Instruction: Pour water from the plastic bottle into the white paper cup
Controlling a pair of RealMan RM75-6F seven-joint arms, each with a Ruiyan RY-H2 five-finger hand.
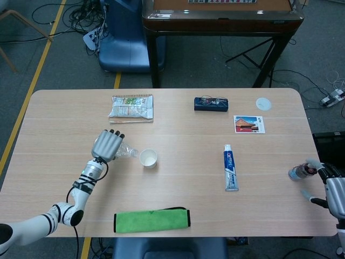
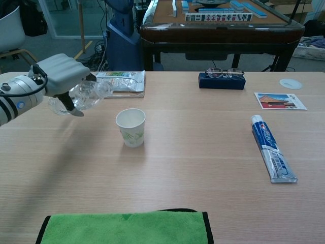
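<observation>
The cup is the thing to find everything by. Closest to the robot, in front of the cup, a green cloth point(image 2: 124, 227) lies at the near edge of the worktop point(image 2: 203, 173).

The white paper cup point(image 2: 131, 127) stands upright and open. Just to its left, the left hand point(image 2: 60, 74) holds the plastic bottle point(image 2: 86, 95) up in the air. The fingers are wrapped around the bottle. The bottle is tipped far over on its side, and its open mouth points toward the cup. The mouth is near the cup but looks to be left of the rim, not over it.

To the right of the cup lies a tube of toothpaste point(image 2: 272, 150). Far off to the right, the right hand point(image 1: 334, 193) hangs by the worktop's edge beside a small bottle point(image 1: 298, 172); I cannot tell how its fingers sit.

Behind the cup lie a snack bag point(image 2: 120, 81) and a dark case point(image 2: 221, 80).

What could go wrong: if the bottle tips more before its mouth is over the cup, water would spill on the worktop. A soft bottle squeezed hard could gush too fast. Bumping the light cup could knock it over.
</observation>
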